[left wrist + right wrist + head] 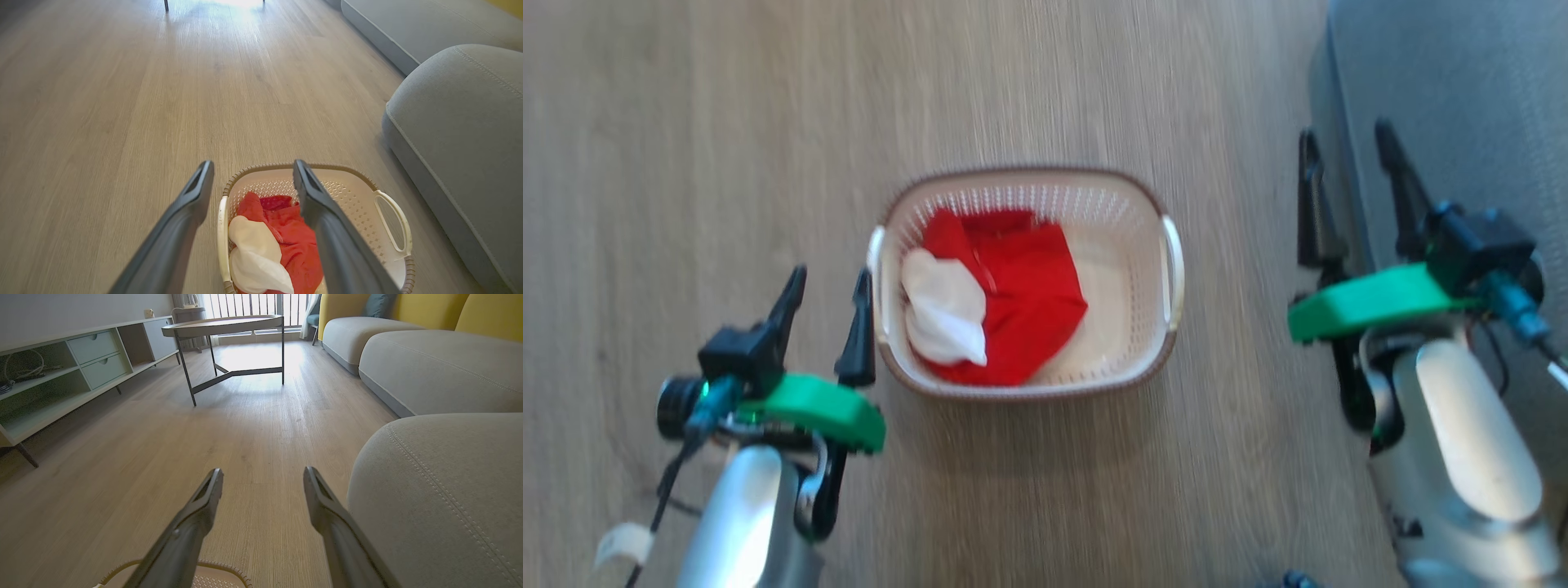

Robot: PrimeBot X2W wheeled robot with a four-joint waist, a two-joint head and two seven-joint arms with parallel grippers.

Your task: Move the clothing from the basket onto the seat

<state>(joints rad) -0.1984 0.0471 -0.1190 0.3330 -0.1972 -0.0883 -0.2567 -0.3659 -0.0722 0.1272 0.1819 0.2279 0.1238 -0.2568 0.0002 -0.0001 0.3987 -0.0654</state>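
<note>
The cream basket stands on the wooden floor in the middle of the head view. In its left half lies the clothing: a red garment with a white cloth on its left side. My left gripper is open, just left of the basket's left handle, above floor level. My right gripper is open too, to the right of the basket at the edge of the grey seat. A bit of basket rim shows below the right fingers.
Further grey sofa cushions with yellow backs run along the right. A round metal-legged coffee table and a low sideboard stand farther off. Open wooden floor lies left of and beyond the basket.
</note>
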